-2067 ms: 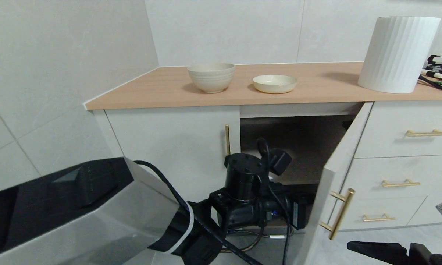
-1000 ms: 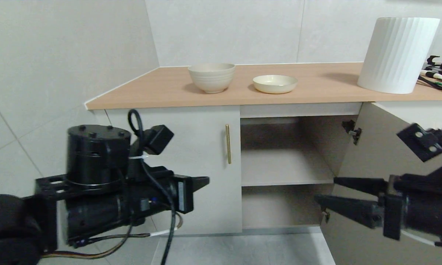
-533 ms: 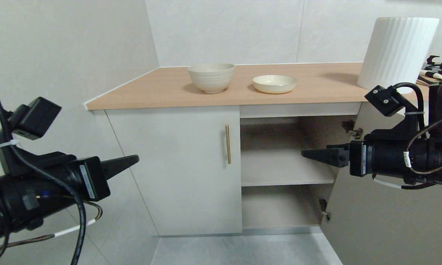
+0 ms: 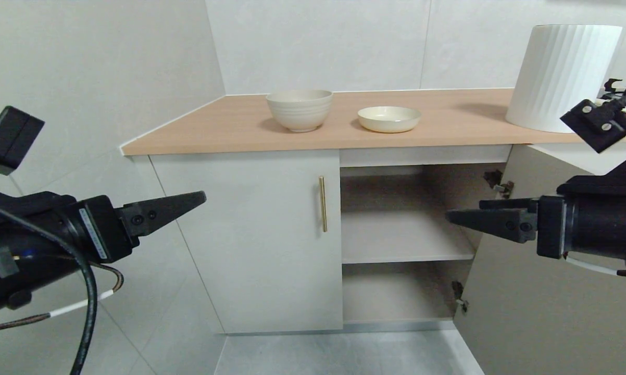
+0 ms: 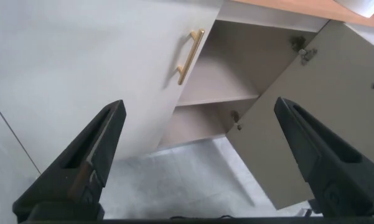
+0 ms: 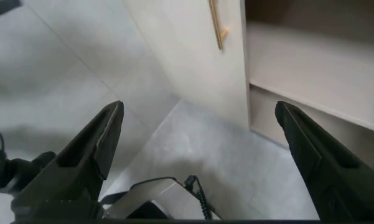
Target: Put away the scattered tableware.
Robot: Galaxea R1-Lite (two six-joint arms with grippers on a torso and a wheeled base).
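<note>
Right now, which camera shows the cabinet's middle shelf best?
The head view: the shelf faces it squarely, whole front edge visible. The left wrist view catches a narrow slice; the right wrist view shows one end, cut off.

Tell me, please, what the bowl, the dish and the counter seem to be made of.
The bowl looks like glazed ceramic or stoneware: cream, soft sheen, ribbed bands around its wall; melamine cannot be ruled out. The dish seems the same: cream, smooth, faint gloss inside. The counter looks like wood-grain laminate, matte, with fine even grain.
</note>
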